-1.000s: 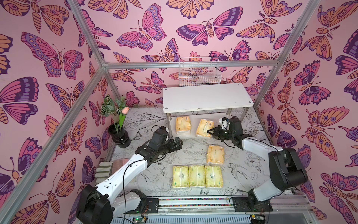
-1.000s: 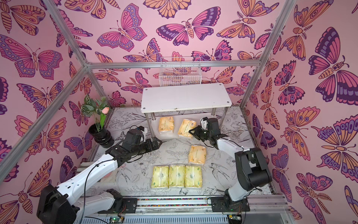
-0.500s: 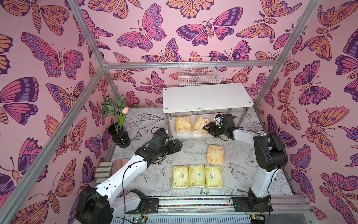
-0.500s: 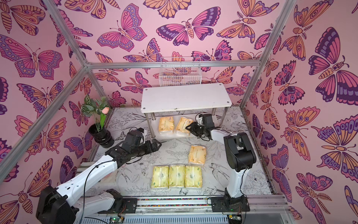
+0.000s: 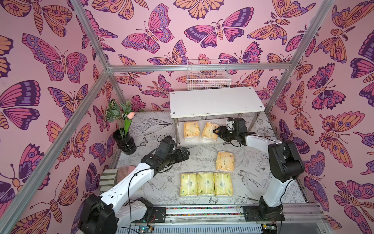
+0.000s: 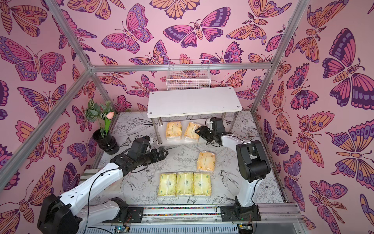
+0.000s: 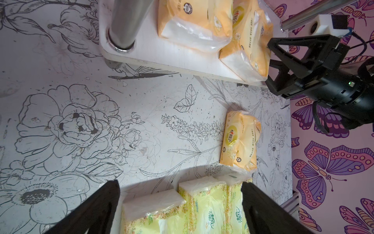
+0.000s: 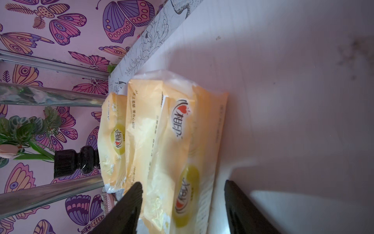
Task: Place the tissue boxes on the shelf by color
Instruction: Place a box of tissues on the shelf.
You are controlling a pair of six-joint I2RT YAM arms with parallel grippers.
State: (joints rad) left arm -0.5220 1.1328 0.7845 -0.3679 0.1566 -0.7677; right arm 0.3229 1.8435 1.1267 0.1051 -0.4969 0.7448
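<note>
Where everything stands: a worktop (image 5: 253, 162) under a white sheet printed with black line drawings of flowers and birds, filling the lower middle of both top views.
Walls: pink butterfly paper (image 5: 182, 30) on the back and both sides, in orange and purple.
Frame: bare metal bars (image 5: 198, 67) run up the corners and across the back wall.
Shelf (image 5: 216, 101): centre of frame at the back, with a white top board on shiny legs.
Lower board (image 7: 172, 54): carries two orange packs (image 5: 191, 130) side by side, the right-hand one slightly tilted.
Third orange pack (image 5: 225, 161): flat on the worktop, right of centre.
Pale packs (image 5: 206, 184): three in a touching row, lower middle, just below the third orange pack.
Right claw (image 5: 217, 132): open, with its fingers spread around the end of the right-hand shelf pack and not squeezing it.
Left claw (image 5: 187, 153): open and holding nothing, left of centre.
Basket (image 5: 208, 81): white wire, behind the shelf.
Vase (image 5: 124, 141): black, holding leaves and a pink flower, at middle left.
Rail (image 5: 202, 210): along the bottom edge, under both arms.
</note>
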